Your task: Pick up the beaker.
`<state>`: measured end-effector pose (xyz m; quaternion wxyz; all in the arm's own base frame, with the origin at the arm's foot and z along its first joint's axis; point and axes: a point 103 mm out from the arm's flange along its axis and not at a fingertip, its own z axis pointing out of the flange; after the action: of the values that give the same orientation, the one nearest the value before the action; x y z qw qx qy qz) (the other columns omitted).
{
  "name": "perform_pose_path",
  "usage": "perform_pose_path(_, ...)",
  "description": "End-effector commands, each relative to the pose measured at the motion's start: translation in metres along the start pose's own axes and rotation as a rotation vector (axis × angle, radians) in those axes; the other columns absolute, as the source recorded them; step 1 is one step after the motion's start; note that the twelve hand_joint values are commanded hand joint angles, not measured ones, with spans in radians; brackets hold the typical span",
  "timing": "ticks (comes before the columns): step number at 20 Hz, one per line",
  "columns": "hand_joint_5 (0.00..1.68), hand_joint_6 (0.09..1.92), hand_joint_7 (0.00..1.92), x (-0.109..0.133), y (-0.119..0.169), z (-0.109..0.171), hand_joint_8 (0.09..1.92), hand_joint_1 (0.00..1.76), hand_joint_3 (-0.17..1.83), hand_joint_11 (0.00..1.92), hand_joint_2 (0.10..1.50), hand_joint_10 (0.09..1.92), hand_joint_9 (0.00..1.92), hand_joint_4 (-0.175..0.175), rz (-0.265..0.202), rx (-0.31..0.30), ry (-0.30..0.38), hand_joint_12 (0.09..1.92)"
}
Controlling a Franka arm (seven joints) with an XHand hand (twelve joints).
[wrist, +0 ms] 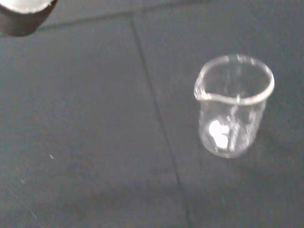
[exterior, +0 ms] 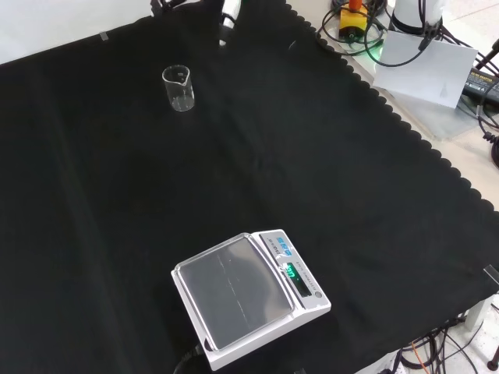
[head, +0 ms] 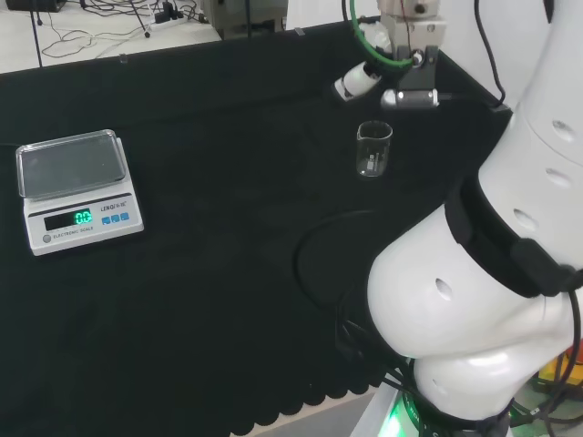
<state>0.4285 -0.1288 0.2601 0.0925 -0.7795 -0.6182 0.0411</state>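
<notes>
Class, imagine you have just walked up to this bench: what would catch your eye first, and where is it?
First, the small clear beaker standing upright and alone on the black cloth, near the top left of the front view. Next, the white scale with its lit green display, low in the front view and far from the beaker. In the head view the robot hand hangs just beyond the beaker, not touching it.
</notes>
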Motion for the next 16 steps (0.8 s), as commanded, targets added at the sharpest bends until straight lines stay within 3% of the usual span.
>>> perform_pose_path(1,0.07,0.09,0.02,-0.026,0.019,0.050,0.73,0.65,0.18,0.00,0.71,0.89,0.09,0.025,0.047,0.059,0.022,1.24)
perform_pose_path(16,0.08,0.09,0.03,-0.023,0.041,0.105,0.73,0.65,0.18,0.00,0.71,0.89,0.09,0.028,0.035,0.154,0.023,1.23)
